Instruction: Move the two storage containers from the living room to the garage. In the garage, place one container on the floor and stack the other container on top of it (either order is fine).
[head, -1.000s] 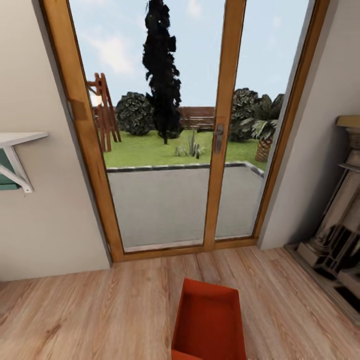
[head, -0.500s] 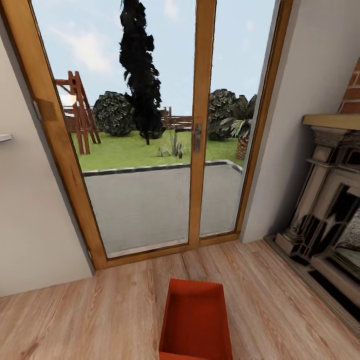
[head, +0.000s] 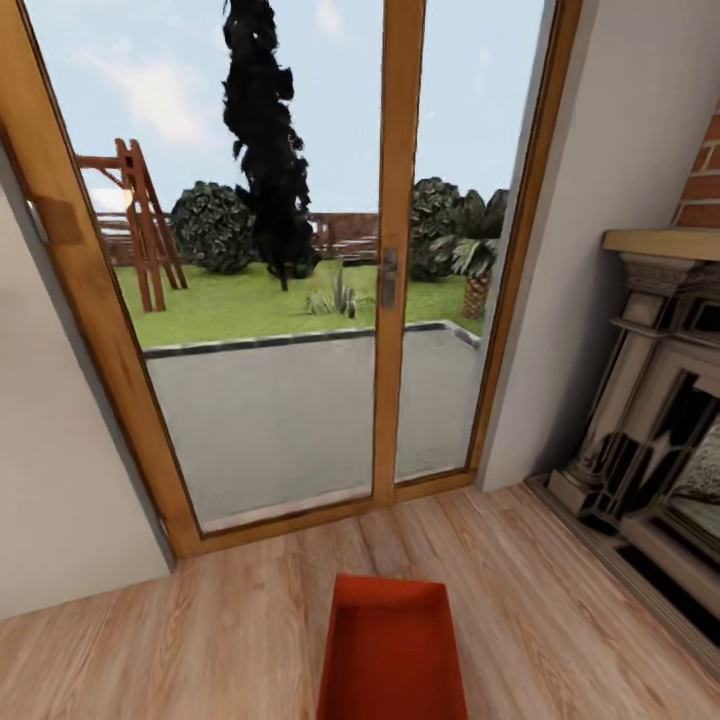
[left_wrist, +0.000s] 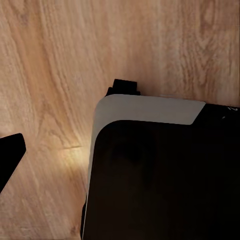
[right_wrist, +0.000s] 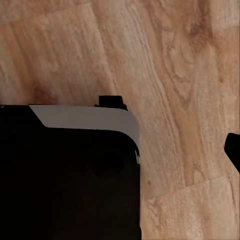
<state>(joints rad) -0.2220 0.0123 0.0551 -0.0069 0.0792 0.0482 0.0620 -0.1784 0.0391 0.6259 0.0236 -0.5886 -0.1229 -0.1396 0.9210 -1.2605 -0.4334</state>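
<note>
One orange-red open-top storage container (head: 390, 650) lies low in the middle of the head view, over the light wood plank floor (head: 200, 640) of the living room. Its near end is cut off by the frame edge, and I cannot tell what holds it. A second container and the garage are out of view. In the left wrist view a single dark fingertip (left_wrist: 10, 157) pokes in above the planks. The right wrist view has another dark fingertip (right_wrist: 233, 148) at its edge. Both wrist cameras look down past my black, white-trimmed base (left_wrist: 160, 175).
A wood-framed glass double door (head: 385, 270) with a handle stands straight ahead, with a patio and garden behind it. A stone fireplace (head: 650, 430) with brick above it lines the right wall. A plain wall (head: 60, 480) is at the left.
The camera has turned right: the door and left wall slid left, the white shelf left the picture, and the fireplace came in. The container slid a little left and down in the view.
</note>
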